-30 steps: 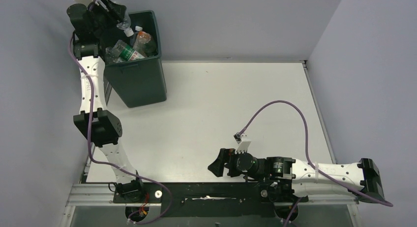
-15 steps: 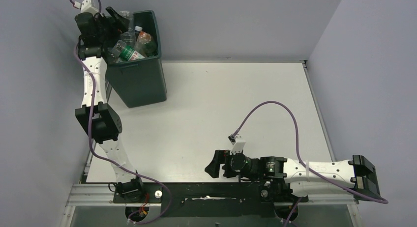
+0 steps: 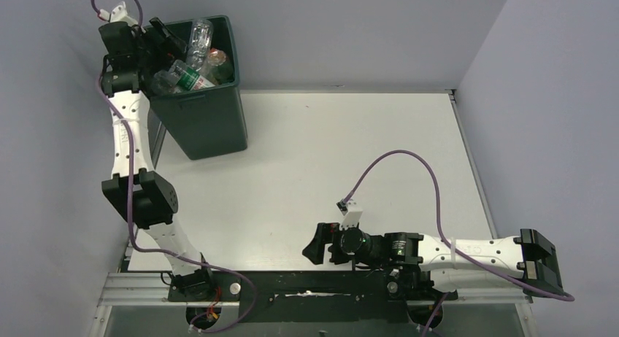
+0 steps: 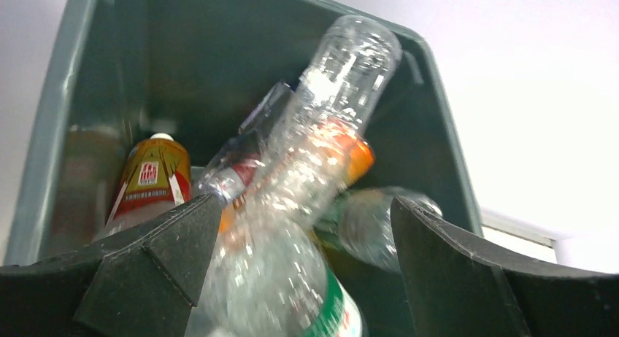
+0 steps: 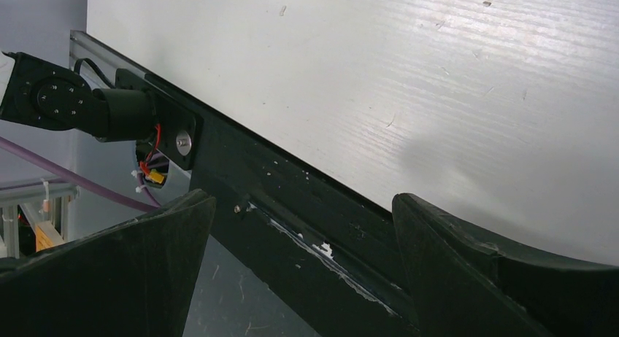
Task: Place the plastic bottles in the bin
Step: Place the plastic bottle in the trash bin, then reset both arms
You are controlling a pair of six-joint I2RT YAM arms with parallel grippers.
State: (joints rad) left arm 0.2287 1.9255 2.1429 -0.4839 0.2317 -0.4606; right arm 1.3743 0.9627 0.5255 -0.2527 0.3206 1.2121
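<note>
The dark green bin [image 3: 208,122] stands at the table's far left corner, filled with plastic bottles. My left gripper [image 3: 162,36] hangs open over the bin's left rim. A clear bottle [image 3: 198,36] tilts up on the pile just beyond its fingers, free of them. In the left wrist view that clear bottle [image 4: 332,111] is blurred, beyond the open left gripper [image 4: 303,238]. Around it are an amber bottle [image 4: 150,180], an orange one [image 4: 350,158] and a green-labelled one [image 4: 306,300]. My right gripper [image 3: 318,243] is open and empty near the table's front edge.
The bin wall [image 4: 95,82] fills the left wrist view's left side. In the right wrist view the open right gripper [image 5: 303,235] frames the black front rail [image 5: 306,220] and white table [image 5: 438,74]. Grey walls stand behind the bin and at both sides.
My left gripper opened and let go of the clear bottle, which now rests tilted on the pile in the bin. The left wrist moved lower. The right arm shifted slightly left.
</note>
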